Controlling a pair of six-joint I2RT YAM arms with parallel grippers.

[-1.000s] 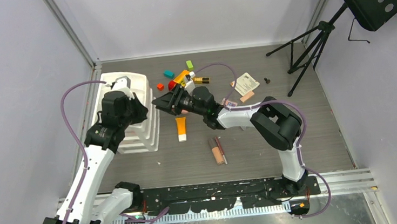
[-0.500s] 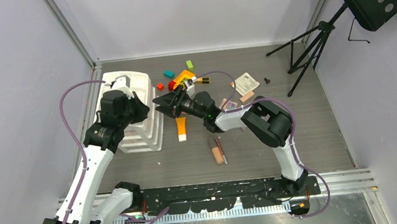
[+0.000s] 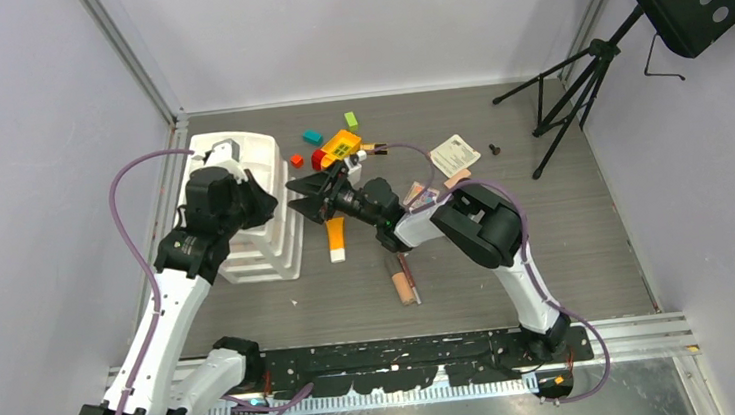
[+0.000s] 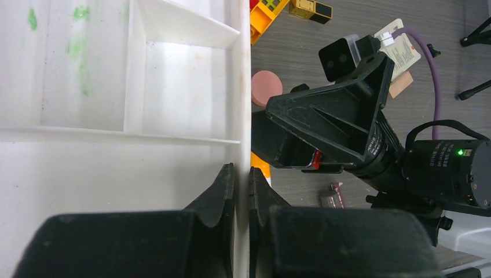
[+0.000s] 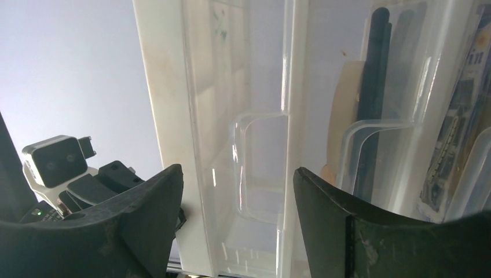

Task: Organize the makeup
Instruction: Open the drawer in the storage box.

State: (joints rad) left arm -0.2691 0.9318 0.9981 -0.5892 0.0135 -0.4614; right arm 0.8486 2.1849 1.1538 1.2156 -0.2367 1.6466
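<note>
Orange tube [image 3: 335,238] lies at five o'clock of the right gripper [image 3: 305,199], whose jaws are spread and empty. The left gripper [image 4: 242,174] is clenched on the tray [image 3: 248,153] wall.

The left arm [image 3: 166,305] and right arm [image 3: 535,293] were built of white link shells and black joint housings, each trailing a looping purple cable [image 3: 122,199], while the left hand [image 4: 242,174] and right hand [image 5: 236,174] were matt black, a boxy camera [image 4: 345,52] mounted alongside.
</note>
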